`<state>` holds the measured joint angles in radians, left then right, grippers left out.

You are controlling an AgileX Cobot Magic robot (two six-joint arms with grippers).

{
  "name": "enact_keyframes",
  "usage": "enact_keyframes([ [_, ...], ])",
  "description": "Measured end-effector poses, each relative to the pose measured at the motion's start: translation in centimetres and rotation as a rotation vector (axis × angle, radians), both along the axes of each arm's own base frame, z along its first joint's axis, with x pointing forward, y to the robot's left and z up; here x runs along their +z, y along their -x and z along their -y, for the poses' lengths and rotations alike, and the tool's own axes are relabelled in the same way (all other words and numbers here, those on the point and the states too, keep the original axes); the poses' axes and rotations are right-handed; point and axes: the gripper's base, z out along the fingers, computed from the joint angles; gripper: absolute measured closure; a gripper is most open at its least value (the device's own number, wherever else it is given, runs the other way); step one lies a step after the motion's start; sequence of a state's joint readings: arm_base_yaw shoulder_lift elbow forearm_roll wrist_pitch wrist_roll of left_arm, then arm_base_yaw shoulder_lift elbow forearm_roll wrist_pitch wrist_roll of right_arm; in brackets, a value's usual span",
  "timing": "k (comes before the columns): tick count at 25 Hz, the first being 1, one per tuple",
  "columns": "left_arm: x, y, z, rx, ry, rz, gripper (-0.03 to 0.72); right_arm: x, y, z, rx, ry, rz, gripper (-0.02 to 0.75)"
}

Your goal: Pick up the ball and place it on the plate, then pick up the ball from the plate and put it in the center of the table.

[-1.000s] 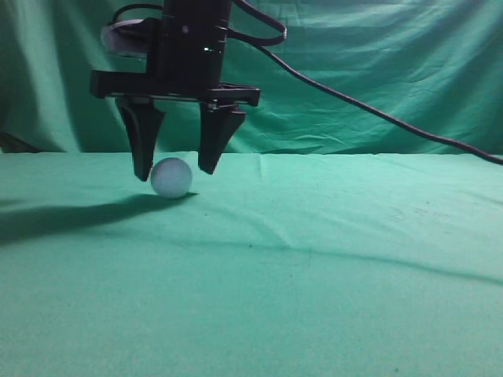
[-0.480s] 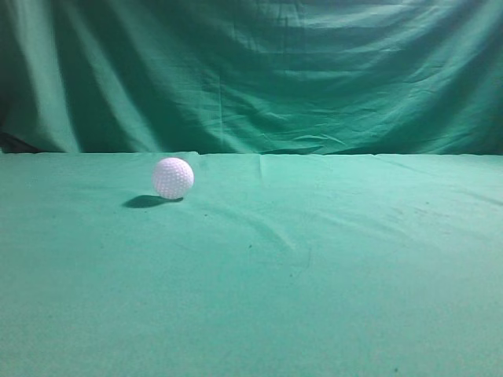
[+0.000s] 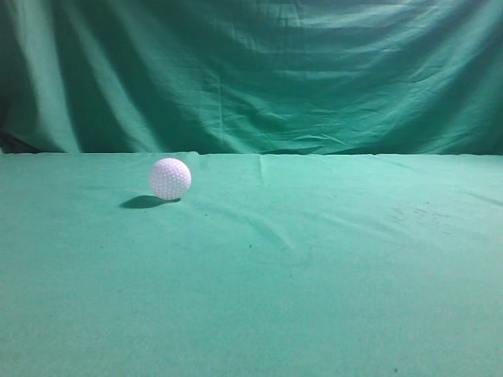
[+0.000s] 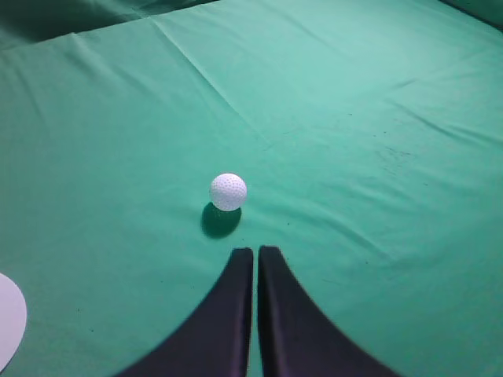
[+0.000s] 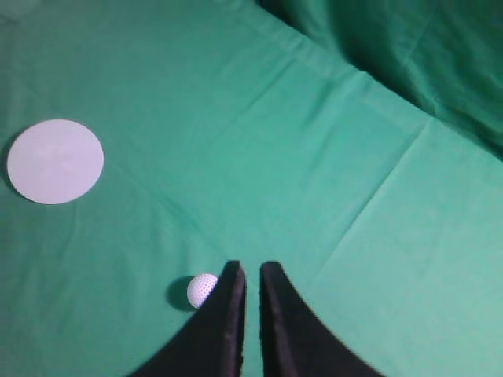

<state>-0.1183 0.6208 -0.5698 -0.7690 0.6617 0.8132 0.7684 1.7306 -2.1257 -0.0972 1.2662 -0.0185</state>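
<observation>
In the exterior view the ball (image 3: pixel 170 178) sits alone on the table (image 3: pixel 330 283), left of the middle and toward the back edge, its shadow falling to its left. Behind it hangs the folded green backdrop curtain (image 3: pixel 259 71). No arm shows in this view.

The left wrist view looks down from above the cloth. At the lower left edge a sliver of the plate (image 4: pixel 9 318) shows, well apart from the ball (image 4: pixel 228 192). The left gripper (image 4: pixel 256 253) hangs above the table with its two dark fingers drawn nearly together — only a thin slit between them — and holds nothing; the ball lies just ahead of the tips, slightly left, untouched.

The right wrist view also looks down from height. The plate (image 5: pixel 55 161) lies flat at the left, a pale disc, empty. The ball (image 5: pixel 202 290) appears just left of the right gripper (image 5: pixel 251 269), whose fingers are likewise pinched to a narrow gap — gripping nothing.
</observation>
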Motion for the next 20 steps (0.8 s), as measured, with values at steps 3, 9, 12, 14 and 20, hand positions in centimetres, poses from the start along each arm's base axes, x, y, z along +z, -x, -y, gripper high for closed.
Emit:
enact_keyframes([
  [3, -0.5, 1.4, -0.2, -0.002, 0.0, 0.039, 0.688, 1.5, 2.5, 2.5, -0.006, -0.018, 0.017, 0.682],
  [9, -3.2, 4.3, -0.6, 0.008, 0.004, 0.101, 0.688, 0.3, 7.3, 7.2, -0.021, 0.008, -0.02, 0.682],
  [12, -4.3, 5.1, -0.9, 0.045, 0.026, 0.146, 0.688, -1.2, 9.5, 9.4, -0.034, -0.021, 0.001, 0.682],
  [14, -4.4, 5.5, -1.1, 0.072, 0.054, 0.176, 0.688, -2.5, 10.8, 10.6, -0.04, -0.049, 0.021, 0.682],
  [20, -4.5, 5.9, -1.3, 0.094, 0.061, 0.197, 0.688, -6.5, 14.8, 14.4, -0.066, -0.163, 0.067, 0.682],
])
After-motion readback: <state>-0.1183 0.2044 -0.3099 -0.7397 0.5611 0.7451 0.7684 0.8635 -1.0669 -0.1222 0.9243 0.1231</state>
